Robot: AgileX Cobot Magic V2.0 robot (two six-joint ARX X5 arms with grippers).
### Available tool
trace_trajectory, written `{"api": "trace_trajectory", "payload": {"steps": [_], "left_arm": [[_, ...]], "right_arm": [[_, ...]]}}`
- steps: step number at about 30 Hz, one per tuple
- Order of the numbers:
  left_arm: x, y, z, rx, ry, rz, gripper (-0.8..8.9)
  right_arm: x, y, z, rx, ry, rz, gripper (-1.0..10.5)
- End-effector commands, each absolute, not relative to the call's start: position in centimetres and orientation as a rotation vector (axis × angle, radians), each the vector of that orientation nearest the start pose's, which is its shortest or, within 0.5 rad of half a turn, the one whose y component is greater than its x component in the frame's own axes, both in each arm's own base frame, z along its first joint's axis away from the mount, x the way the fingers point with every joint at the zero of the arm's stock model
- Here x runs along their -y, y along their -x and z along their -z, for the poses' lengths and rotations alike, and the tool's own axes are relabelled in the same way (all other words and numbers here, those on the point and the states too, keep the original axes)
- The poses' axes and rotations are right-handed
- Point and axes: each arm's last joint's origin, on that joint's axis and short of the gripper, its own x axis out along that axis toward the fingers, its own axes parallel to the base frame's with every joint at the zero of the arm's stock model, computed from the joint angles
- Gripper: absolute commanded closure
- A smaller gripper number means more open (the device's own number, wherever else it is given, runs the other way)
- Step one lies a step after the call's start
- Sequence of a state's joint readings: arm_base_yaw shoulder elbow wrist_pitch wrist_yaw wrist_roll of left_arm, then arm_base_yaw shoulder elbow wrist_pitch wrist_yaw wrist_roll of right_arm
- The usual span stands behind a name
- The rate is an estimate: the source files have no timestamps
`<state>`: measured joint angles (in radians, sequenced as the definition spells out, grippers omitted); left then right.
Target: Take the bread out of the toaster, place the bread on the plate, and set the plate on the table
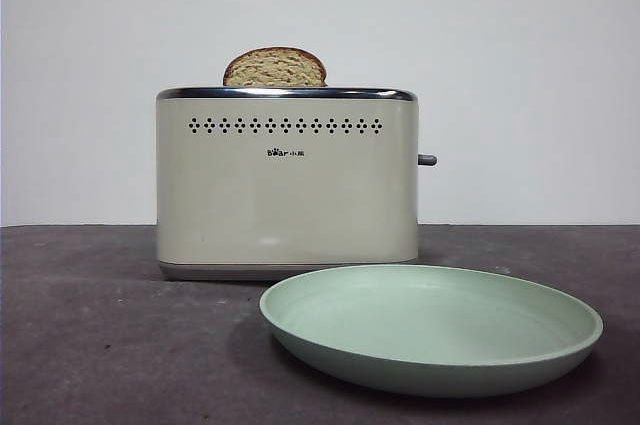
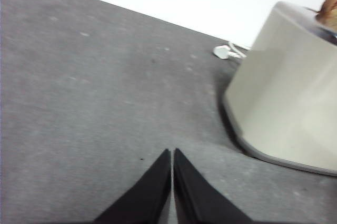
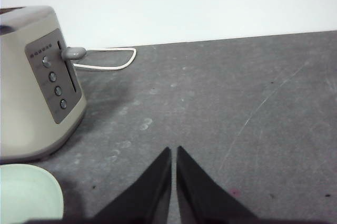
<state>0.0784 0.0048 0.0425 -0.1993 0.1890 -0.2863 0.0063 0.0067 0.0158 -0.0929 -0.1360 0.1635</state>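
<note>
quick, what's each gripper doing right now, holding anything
left gripper: closed, empty, over the table.
right gripper: closed, empty, near the toaster.

Even soft light, faint shadow under plate (image 1: pixel 560 330), left wrist view motion-blurred

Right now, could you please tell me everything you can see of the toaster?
The toaster is a boxy cream-beige appliance with a chrome top rim, a row of small black dots and a Bear logo. It stands upright on the table, behind the plate. One end carries a grey panel with buttons and a lever. The bread sticks up from its slot. No jaws touch it.
</note>
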Motion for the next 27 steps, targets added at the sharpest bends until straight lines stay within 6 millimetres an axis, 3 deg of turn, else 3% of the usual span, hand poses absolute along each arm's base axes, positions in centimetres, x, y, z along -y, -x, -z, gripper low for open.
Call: {"api": "trace_trajectory", "payload": {"steps": [1, 7, 12, 18, 27], "left_arm": [[-0.1, -9.4, -15.3, -0.206, 0.383, 0.107, 8.06], [0.1, -9.1, -16.6, -0.19, 0.486, 0.18, 8.06], [0.4, -8.7, -18.9, -0.161, 0.484, 0.266, 8.06], [0.6, -8.4, -22.6, -0.167, 0.477, 0.331, 8.06], [1.0, -8.7, -27.9, -0.279, 0.348, 0.491, 8.06]], "right_arm": [[-0.5, -9.6, -16.3, -0.082, -0.246, -0.161, 9.4], [-0.7, -9.2, -17.8, -0.077, -0.338, -0.207, 9.4], [-0.7, -8.8, -20.0, -0.06, -0.34, -0.21, 9.4], [-0.7, -8.8, -23.4, -0.118, -0.31, -0.221, 9.4], [-1.4, -9.9, -29.6, -0.304, -0.179, -0.383, 9.4]]}}
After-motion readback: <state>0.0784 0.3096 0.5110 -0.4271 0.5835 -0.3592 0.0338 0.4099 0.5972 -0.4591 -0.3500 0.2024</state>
